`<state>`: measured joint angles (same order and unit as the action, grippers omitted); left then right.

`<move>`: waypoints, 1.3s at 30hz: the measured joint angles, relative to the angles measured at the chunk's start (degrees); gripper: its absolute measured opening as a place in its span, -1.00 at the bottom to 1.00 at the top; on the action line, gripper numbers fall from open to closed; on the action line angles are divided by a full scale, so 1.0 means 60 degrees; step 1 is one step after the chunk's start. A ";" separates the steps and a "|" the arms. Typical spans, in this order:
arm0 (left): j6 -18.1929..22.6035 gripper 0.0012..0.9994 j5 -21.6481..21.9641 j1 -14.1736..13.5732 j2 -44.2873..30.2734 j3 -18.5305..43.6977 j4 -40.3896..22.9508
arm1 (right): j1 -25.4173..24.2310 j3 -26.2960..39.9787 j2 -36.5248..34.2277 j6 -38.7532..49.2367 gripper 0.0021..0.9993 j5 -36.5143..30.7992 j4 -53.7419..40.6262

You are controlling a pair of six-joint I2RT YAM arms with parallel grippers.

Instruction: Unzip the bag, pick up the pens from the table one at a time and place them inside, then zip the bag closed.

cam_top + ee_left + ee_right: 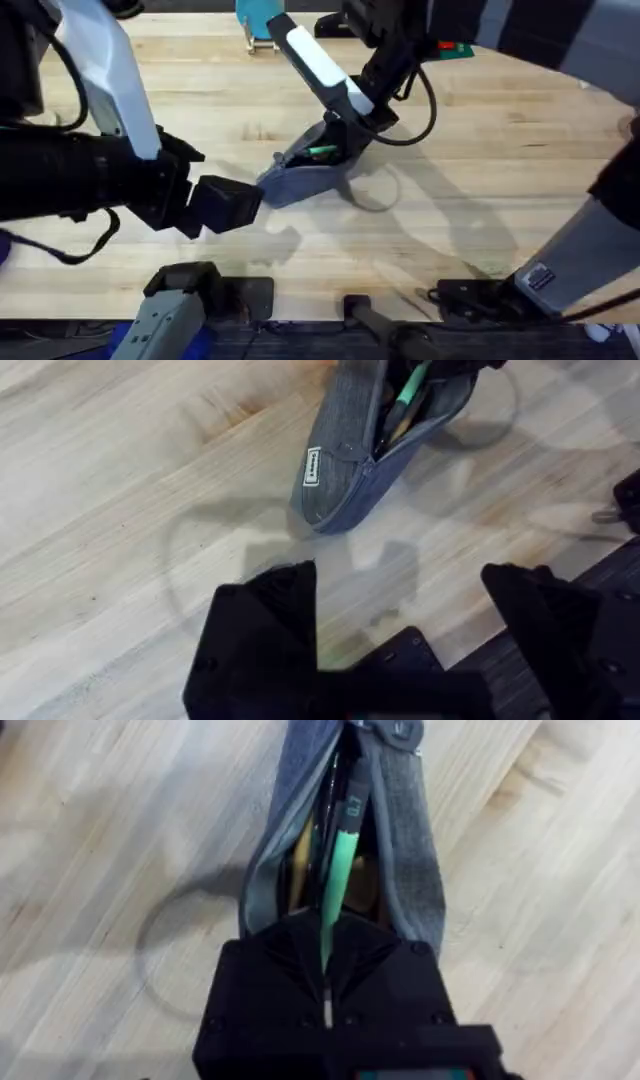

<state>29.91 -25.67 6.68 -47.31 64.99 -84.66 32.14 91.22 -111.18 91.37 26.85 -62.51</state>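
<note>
The blue-grey bag (305,178) lies unzipped on the table (480,150), its brownish inside showing in the right wrist view. A light-green pen (340,860) slants down into the bag's (410,870) mouth. My right gripper (327,942) is shut on the pen's upper end, right over the opening (335,140). The green pen (320,151) shows inside the gap. My left gripper (228,205) hovers open just short of the bag's near end without touching it. From the left wrist, the bag (345,470) and pen (410,392) lie beyond the spread fingers (265,625).
A blue object (258,20) stands at the table's far edge and a red and green item (455,47) lies at the far right. Black mounts (230,290) line the near edge. Bare wood stretches to the right of the bag.
</note>
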 joint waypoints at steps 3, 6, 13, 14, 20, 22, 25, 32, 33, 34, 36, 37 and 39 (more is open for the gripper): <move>0.0000 0.99 0.0000 0.0000 0.0001 0.0000 0.0000 | 0.0000 -0.0004 -0.0111 0.0002 -0.93 -0.0004 0.0031; 0.0000 0.99 0.0000 0.0000 0.0000 0.0000 0.0000 | 0.0023 -0.0004 -0.0112 0.0004 -0.93 0.0000 0.0034; 0.0000 0.99 0.0000 0.0000 0.0000 0.0000 0.0000 | 0.0252 -0.0346 -0.0112 0.0029 -0.93 0.0029 0.0342; 0.0000 0.99 0.0000 0.0000 0.0000 0.0000 0.0000 | 0.0292 -0.0449 -0.0116 0.0033 -0.93 0.0029 0.0446; 0.0000 0.99 0.0000 0.0000 0.0000 0.0000 0.0000 | 0.0350 -0.0568 -0.0113 0.0033 -0.93 0.0033 0.0569; 0.0000 0.99 0.0000 0.0000 0.0000 0.0000 0.0000 | 0.0350 -0.0568 -0.0112 0.0033 -0.93 0.0033 0.0569; 0.0000 0.99 0.0000 0.0000 0.0000 0.0000 0.0000 | 0.0350 -0.0572 -0.0114 0.0033 -0.27 0.0033 0.0580; -0.0002 0.99 0.0000 0.0000 0.0002 0.0000 0.0000 | 0.0346 -0.0572 -0.0112 0.0069 0.99 0.0025 0.0642; 0.0000 0.99 0.0000 0.0000 0.0000 0.0000 0.0000 | 0.0346 -0.0572 -0.0113 0.0069 0.99 0.0025 0.0643; 0.0000 0.99 0.0000 0.0000 0.0003 0.0000 0.0000 | 0.0346 -0.0572 -0.0112 0.0069 0.99 0.0025 0.0645; 0.0000 0.99 0.0000 0.0000 0.0001 0.0000 0.0000 | 0.0346 -0.0572 -0.0114 0.0069 0.99 0.0025 0.0642; 0.0000 0.99 0.0000 0.0000 0.0000 0.0000 0.0000 | 0.0346 -0.0572 -0.0116 0.0069 0.99 0.0029 0.0642; 0.0000 0.99 0.0000 0.0000 0.0000 0.0000 0.0000 | 0.0346 -0.0572 -0.0112 0.0069 0.99 0.0028 0.0642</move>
<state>29.91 -25.67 6.68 -47.31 64.99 -84.66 34.22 87.79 -111.85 91.79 27.02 -58.65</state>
